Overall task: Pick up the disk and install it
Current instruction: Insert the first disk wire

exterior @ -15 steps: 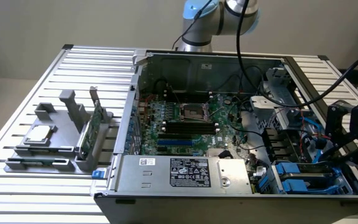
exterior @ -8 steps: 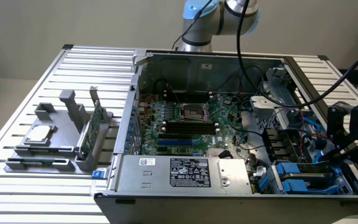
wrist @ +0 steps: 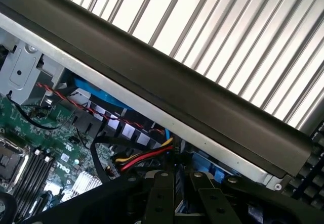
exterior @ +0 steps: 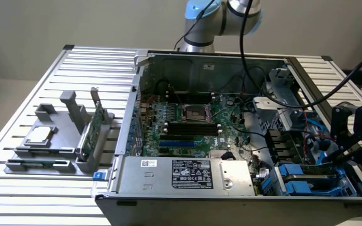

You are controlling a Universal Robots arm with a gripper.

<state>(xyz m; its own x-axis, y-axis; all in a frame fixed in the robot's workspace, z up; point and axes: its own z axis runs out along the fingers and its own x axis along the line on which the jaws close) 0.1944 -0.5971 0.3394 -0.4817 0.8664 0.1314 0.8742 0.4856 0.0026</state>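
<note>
The disk, grey metal in a bright blue carrier frame, sits low in the front corner of the open computer case, on the exterior view's right. My black gripper reaches down over the case's side wall, right above the disk. In the wrist view its two dark fingers stand close together, with a thin blue-edged part of the disk pinched between them. More of the blue frame shows just beyond the fingers, under the case's dark wall.
The case holds a green motherboard, a silver power supply and loose red, yellow and black cables. On the slatted table, a grey rack carries a square chip and a green card.
</note>
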